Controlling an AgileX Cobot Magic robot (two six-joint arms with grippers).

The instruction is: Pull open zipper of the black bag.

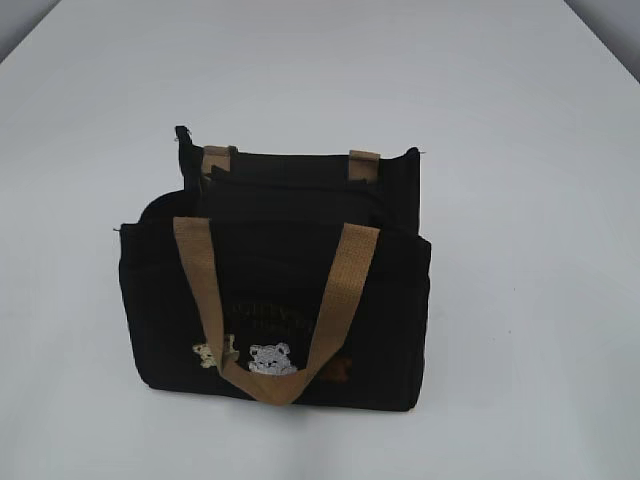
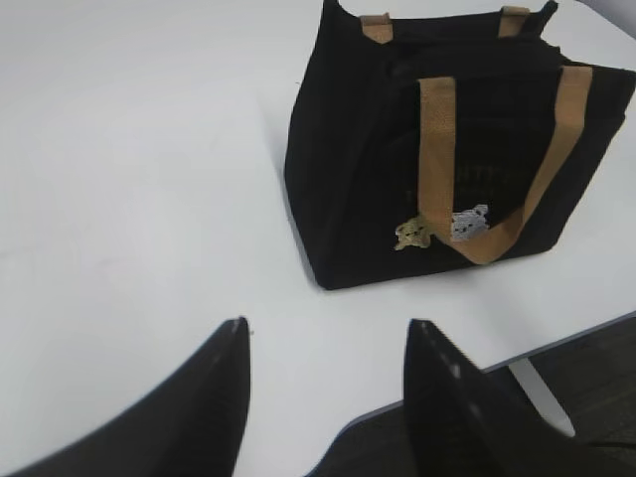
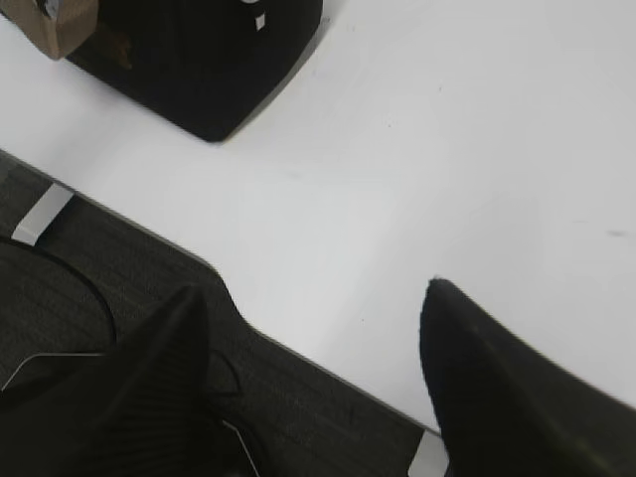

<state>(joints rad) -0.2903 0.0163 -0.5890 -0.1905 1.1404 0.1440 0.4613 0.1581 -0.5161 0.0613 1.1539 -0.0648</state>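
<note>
A black bag stands upright at the centre of the exterior view on a plain white table. It is a boxy fabric tote. One tan webbing handle droops in a loop down the front face, and the ends of a second tan handle show at the back edge. Three small embroidered bears, one tan, one white and one dark brown, sit low on the front, with faint lettering above them. A small silver glint at the upper left corner of the bag, near the back, may be the zipper pull; it is too small to be sure. No arm appears in this view.

In the left wrist view the bag fills the upper right of the frame. The left gripper is at the bottom edge, its two dark fingers spread apart with nothing between them, well apart from the bag.

In the right wrist view only a lower corner of the bag shows at the upper left. The right gripper is at the bottom, fingers spread wide and empty, over the table edge with dark floor below it.
</note>
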